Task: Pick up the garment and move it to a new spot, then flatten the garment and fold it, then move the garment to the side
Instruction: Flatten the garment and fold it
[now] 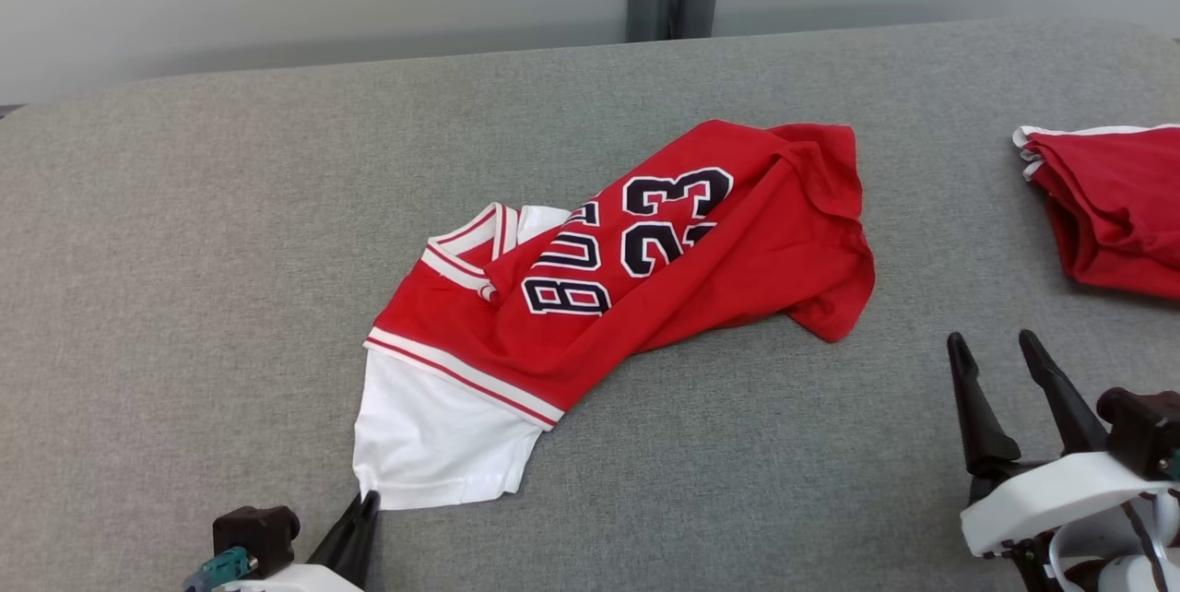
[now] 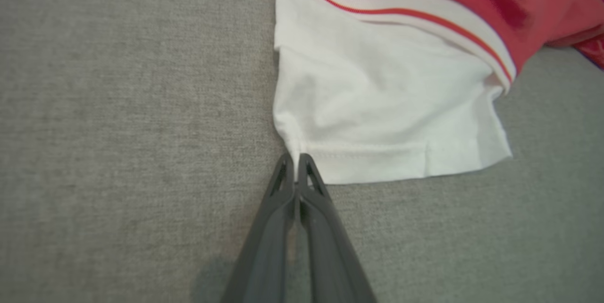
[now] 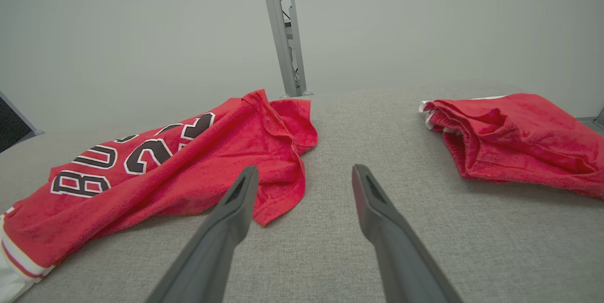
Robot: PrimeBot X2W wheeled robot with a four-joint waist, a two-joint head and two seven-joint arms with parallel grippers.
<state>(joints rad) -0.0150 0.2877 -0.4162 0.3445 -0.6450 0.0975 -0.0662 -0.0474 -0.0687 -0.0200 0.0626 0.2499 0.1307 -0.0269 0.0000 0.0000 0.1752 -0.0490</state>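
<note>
Head cam: high, facing forward and down over the grey fabric-covered tabletop (image 1: 184, 205), whole crumpled red-and-white numbered jersey (image 1: 737, 269) in frame. Left wrist cam: close, looking down along the left tool (image 2: 298, 159) at the jersey's white sleeve (image 2: 377, 95), the corner head cam has bottom-left. Right wrist cam: low, near-level along the right tool (image 3: 304, 171); shares jersey and folded red cloth (image 3: 514, 138) with head cam.

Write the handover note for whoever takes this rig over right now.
Left gripper: shut on the white sleeve of the jersey, at its near hem corner.
Right gripper: open and empty, over the right of the table.
The jersey lies crumpled mid-table, not lifted. A second red garment lies at the far right.
Done: the grip on the sleeve.
Left: lift and move it, flatten, fold, set aside.
</note>
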